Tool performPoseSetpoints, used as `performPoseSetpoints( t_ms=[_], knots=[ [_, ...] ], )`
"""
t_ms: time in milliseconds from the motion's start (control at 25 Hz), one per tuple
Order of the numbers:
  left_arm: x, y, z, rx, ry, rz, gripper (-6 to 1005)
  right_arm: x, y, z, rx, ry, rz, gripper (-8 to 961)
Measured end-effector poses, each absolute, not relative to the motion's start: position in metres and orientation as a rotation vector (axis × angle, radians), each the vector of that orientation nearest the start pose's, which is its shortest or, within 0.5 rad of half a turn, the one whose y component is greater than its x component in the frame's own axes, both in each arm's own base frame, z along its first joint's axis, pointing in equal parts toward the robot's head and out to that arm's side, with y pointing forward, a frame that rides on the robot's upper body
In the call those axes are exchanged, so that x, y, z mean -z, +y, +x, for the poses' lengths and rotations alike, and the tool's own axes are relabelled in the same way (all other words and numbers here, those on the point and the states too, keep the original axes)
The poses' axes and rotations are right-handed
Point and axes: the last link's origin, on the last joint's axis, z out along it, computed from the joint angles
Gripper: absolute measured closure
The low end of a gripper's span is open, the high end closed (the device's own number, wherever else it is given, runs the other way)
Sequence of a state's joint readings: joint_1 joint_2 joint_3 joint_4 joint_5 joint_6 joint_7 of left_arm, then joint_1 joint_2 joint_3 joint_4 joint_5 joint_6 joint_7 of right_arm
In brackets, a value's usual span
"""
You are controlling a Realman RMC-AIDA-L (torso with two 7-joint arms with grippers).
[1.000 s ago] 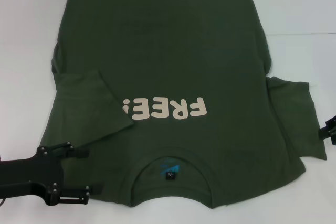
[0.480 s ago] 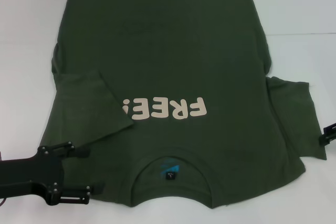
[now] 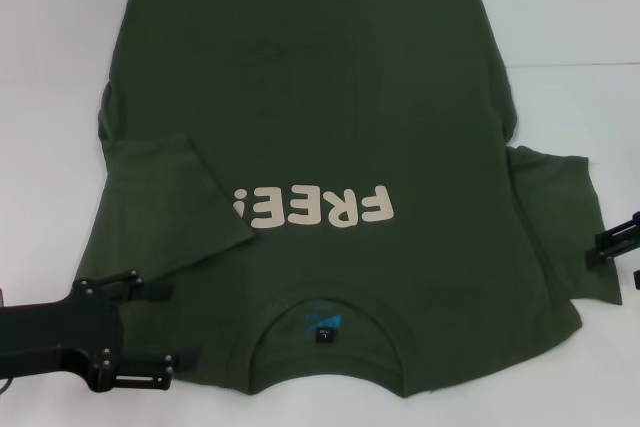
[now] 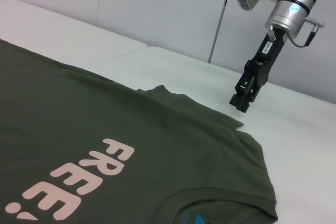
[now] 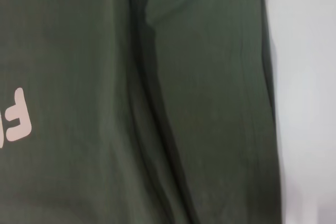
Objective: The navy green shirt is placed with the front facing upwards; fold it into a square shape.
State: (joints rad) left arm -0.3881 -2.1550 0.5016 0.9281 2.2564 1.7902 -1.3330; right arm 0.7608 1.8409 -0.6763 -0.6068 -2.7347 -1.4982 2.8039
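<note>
Right hand now farther over shirt sleeve, mostly cut off.

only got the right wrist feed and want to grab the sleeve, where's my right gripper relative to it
Observer: The right gripper is at the outer edge of the right sleeve, which lies spread flat on the table.
Operator: other sleeve done yet
Observer: Yes, the left sleeve is folded in over the shirt, reaching the print.
Operator: left arm in the way
Observer: Probably not. The left gripper sits open at the shoulder beside the collar.
</note>
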Motion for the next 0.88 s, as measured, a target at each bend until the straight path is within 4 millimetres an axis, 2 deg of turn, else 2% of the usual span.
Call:
performPoseSetpoints(
  t_ms=[880],
  knots=[
    [-0.0215, 0.2722, -0.2961, 0.536, -0.603, -2.776, 50, -0.0765, 0.3790, 0.3154, 0.175, 2.057, -1.845, 158]
  ],
)
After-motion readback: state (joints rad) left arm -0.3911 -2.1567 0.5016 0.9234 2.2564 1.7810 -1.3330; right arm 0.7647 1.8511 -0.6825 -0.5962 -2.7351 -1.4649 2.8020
